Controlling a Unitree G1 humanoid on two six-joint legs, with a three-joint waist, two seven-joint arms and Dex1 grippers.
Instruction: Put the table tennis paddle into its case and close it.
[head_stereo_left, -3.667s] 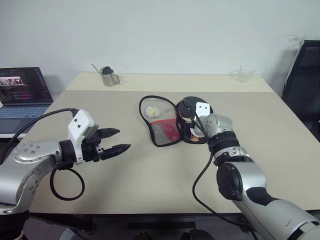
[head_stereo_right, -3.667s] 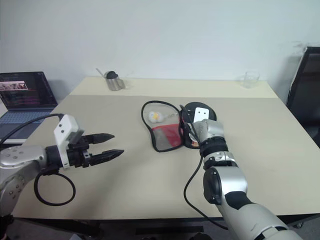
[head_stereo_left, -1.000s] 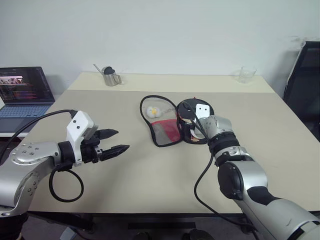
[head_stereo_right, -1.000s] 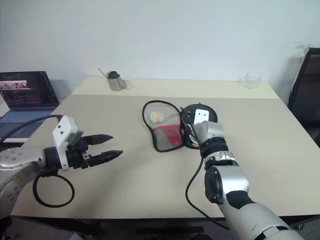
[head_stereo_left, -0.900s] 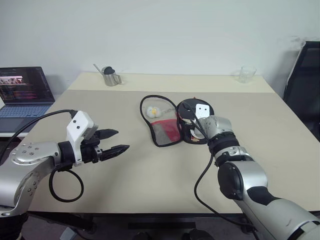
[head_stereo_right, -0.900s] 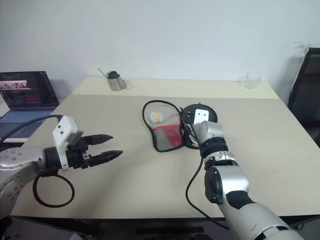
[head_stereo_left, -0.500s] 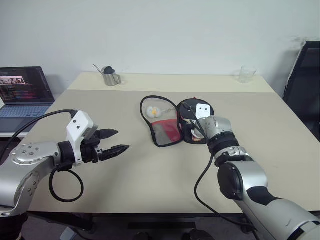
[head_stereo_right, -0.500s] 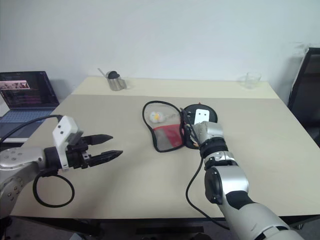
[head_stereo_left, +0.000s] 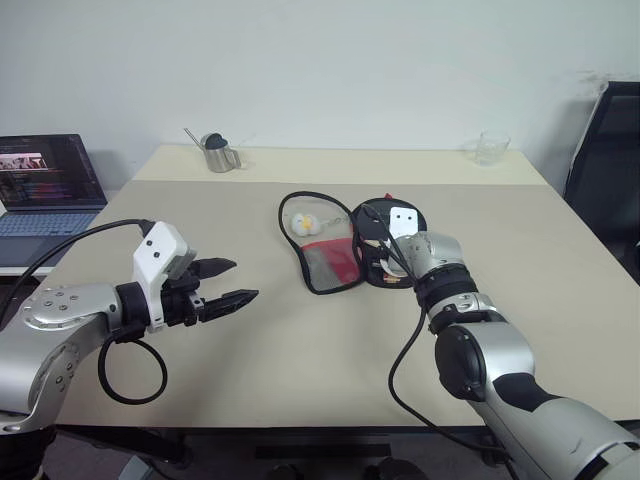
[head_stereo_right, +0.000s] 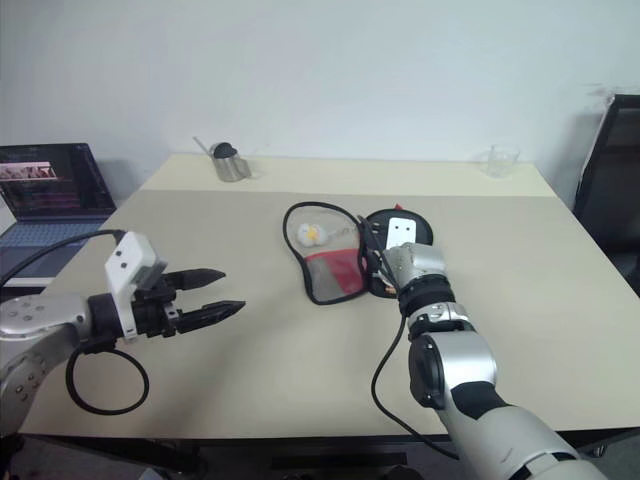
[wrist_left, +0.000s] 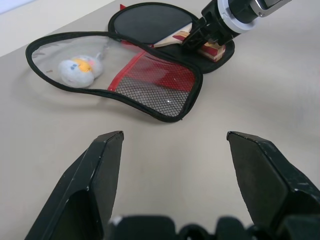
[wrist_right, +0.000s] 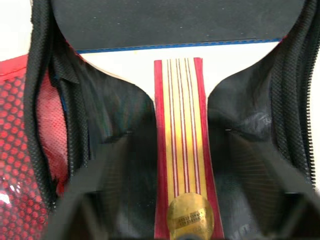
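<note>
beige table (head_stereo_left: 300, 340), white wall behind; left end effector (head_stereo_left: 232, 283) open, empty; right end effector's (wrist_left: 200, 37) grip unclear.

No text, brand, number or sign is legible. The round gold badge (wrist_right: 189, 216) at the butt of the table tennis paddle (wrist_right: 179, 150) handle carries fine print too small to read; the laptop (head_stereo_left: 47, 186) screen shows unreadable content.
</note>
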